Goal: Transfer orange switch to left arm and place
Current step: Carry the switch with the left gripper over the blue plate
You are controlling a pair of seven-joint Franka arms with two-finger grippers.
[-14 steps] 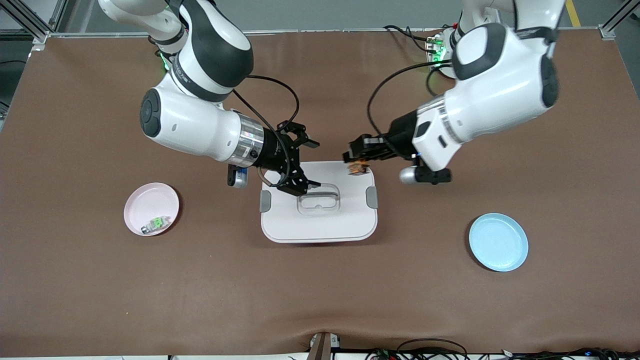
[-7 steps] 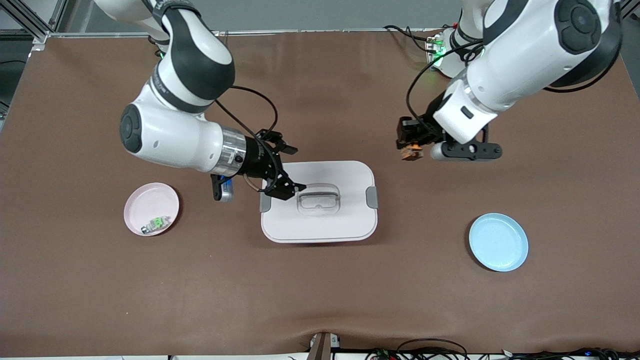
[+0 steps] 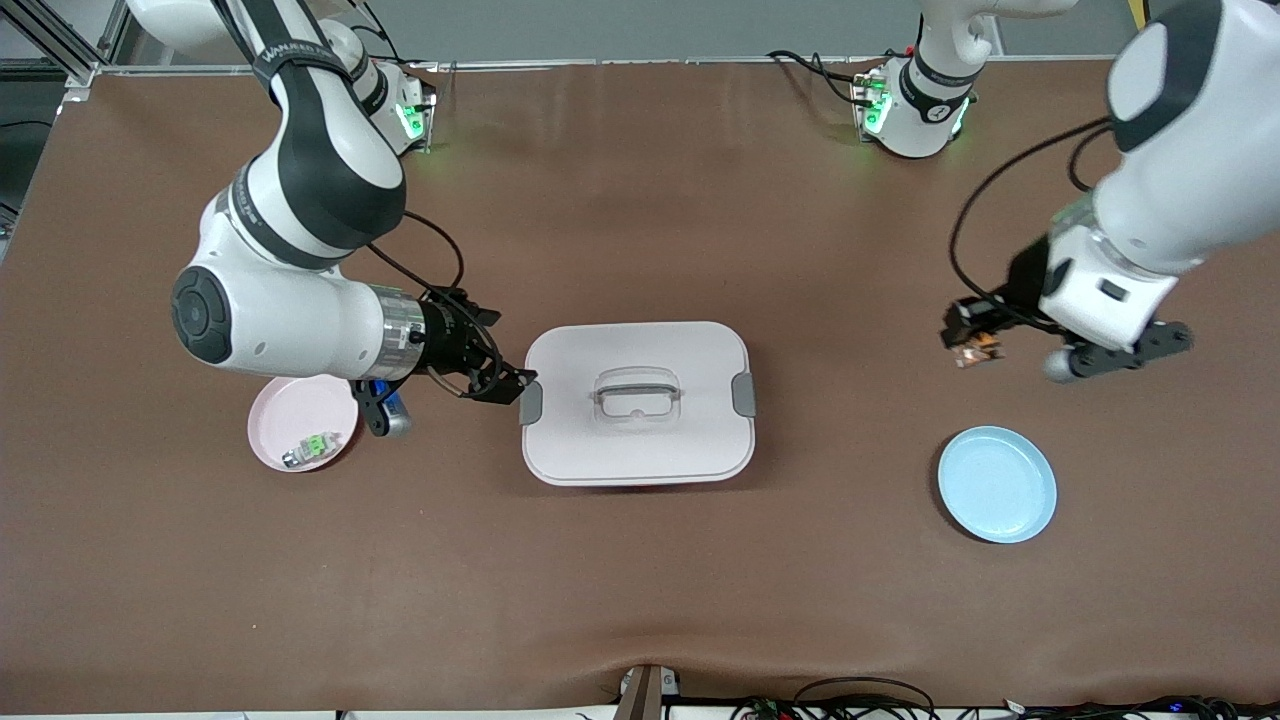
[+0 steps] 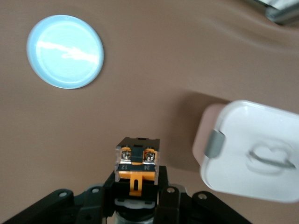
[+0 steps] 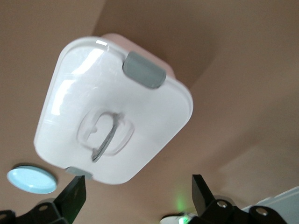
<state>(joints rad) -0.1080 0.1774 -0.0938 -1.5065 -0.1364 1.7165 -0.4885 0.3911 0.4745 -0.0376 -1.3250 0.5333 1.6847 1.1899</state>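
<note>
The orange switch (image 3: pixel 978 350) hangs over bare table toward the left arm's end, with my left gripper (image 3: pixel 970 340) shut on it. In the left wrist view the switch (image 4: pixel 137 161) sits between the black fingers of that gripper (image 4: pixel 137 182), its orange end and two screws facing the camera. The white box (image 3: pixel 640 445) stands mid-table, lid on. My right gripper (image 3: pixel 503 355) is open and holds nothing, just off the box's grey latch at the right arm's end. From the right wrist view the box (image 5: pixel 84 93) lies ahead of the spread fingers of the right gripper (image 5: pixel 138 196).
A pink plate (image 3: pixel 290 410) with a green-and-clear component (image 3: pixel 312 446) lies under the right arm's wrist. A blue plate (image 3: pixel 997 484) lies nearer the front camera than the held switch; it also shows as the blue plate (image 4: pixel 65 51) and the blue plate (image 5: pixel 32 179).
The left arm has swung away from the box's corner toward its own end of the table, carrying the switch. The right gripper has drawn back off the lid toward the pink plate.
</note>
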